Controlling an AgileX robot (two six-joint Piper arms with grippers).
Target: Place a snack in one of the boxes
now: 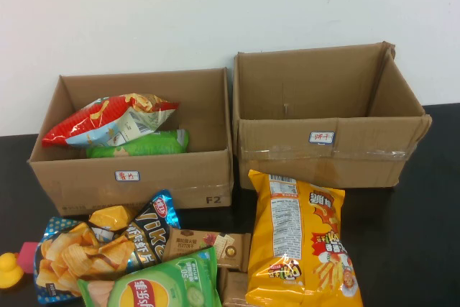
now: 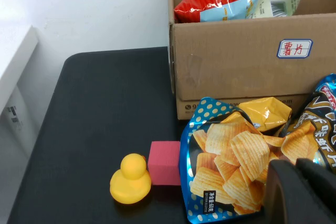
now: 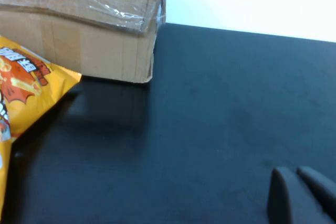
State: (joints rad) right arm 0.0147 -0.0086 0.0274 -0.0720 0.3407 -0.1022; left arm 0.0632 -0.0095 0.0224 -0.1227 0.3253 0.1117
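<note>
Two cardboard boxes stand at the back. The left box (image 1: 129, 177) holds a red and blue chips bag (image 1: 108, 120) and a green bag (image 1: 140, 143). The right box (image 1: 323, 152) looks empty. Loose snacks lie in front: a big yellow bag (image 1: 302, 242), a blue and dark chips bag (image 1: 68, 253), a green bag (image 1: 154, 285), a small yellow pack (image 1: 111, 216) and a brown packet (image 1: 208, 244). My left gripper (image 2: 296, 174) is shut and empty over the blue chips bag (image 2: 226, 166). My right gripper (image 3: 292, 170) is shut and empty over bare table, right of the right box (image 3: 79, 30). Neither shows in the high view.
A yellow rubber duck (image 2: 130, 181) and a pink cube (image 2: 164, 163) sit at the blue bag's left, near the table's left edge. The black table (image 3: 220, 103) is bare to the right of the yellow bag (image 3: 26, 87). A white wall stands behind the boxes.
</note>
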